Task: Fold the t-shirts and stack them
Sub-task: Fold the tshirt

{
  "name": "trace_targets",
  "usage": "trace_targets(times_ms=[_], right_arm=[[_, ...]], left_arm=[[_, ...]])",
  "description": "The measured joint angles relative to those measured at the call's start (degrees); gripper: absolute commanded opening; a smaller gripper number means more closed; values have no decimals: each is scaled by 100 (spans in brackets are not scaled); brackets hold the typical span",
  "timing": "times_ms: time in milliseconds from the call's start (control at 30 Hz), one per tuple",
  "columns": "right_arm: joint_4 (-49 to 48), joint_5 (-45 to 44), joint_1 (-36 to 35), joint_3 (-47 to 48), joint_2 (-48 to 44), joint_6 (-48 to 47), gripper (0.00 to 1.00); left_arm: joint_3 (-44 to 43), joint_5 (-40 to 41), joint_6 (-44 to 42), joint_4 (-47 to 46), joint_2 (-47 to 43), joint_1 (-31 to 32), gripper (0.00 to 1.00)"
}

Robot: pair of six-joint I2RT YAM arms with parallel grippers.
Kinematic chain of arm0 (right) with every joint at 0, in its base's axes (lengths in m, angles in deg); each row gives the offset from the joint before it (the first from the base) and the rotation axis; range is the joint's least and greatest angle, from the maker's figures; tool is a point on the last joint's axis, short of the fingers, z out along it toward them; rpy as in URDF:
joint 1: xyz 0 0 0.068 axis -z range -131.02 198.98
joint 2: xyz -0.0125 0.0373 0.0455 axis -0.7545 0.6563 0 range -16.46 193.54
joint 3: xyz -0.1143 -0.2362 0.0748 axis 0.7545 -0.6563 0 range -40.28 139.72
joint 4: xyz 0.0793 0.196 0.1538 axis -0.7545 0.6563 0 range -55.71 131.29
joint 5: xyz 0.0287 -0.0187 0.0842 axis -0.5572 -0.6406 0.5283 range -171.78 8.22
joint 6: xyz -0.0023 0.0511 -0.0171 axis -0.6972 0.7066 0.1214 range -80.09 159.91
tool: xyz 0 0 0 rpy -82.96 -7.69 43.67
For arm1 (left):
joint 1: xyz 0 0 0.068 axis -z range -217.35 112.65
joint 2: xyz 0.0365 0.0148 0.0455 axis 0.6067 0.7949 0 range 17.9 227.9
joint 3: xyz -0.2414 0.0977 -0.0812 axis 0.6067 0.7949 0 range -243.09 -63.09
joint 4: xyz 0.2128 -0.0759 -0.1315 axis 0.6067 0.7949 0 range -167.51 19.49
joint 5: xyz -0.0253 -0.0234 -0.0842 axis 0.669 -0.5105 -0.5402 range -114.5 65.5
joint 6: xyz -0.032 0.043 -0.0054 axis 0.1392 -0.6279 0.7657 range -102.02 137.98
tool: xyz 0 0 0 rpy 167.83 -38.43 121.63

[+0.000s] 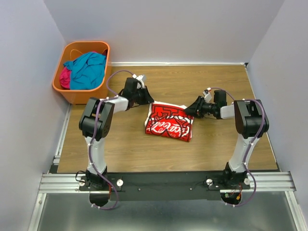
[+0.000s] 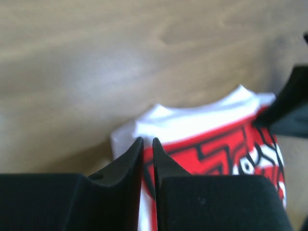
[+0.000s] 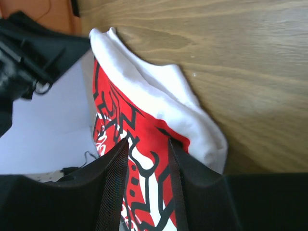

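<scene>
The white t-shirt (image 1: 168, 126) with the red printed face lies folded in the middle of the wooden table. My left gripper (image 1: 148, 102) is at its far left corner. In the left wrist view the left gripper (image 2: 147, 140) has its jaws drawn to a thin slit over the t-shirt's white edge (image 2: 211, 120), with cloth showing in the slit. My right gripper (image 1: 186, 112) is at the far right corner. In the right wrist view it (image 3: 147, 142) stands open, its fingers apart with the red print (image 3: 144, 159) between them. The teal t-shirt (image 1: 89, 70) and the magenta t-shirt (image 1: 65, 77) lie bunched in a basket.
An orange basket (image 1: 77, 95) stands at the table's far left corner, against the wall. Lavender walls close in the left, back and right sides. The arms' mounting rail (image 1: 163, 182) runs along the near edge.
</scene>
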Motion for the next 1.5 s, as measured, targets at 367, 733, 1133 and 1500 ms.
trace_targets(times_ms=[367, 733, 1133, 1500], right_arm=[[-195, 227, 205, 376, 455, 22, 47], [9, 247, 256, 439, -498, 76, 47], [-769, 275, 256, 424, 22, 595, 47], [-1272, 472, 382, 776, 1176, 997, 46]], left_arm=[[-894, -131, -131, 236, 848, -341, 37], [94, -214, -48, 90, -1113, -188, 52], [748, -505, 343, -863, -498, 555, 26], [492, -634, 975, -1550, 518, -199, 22]])
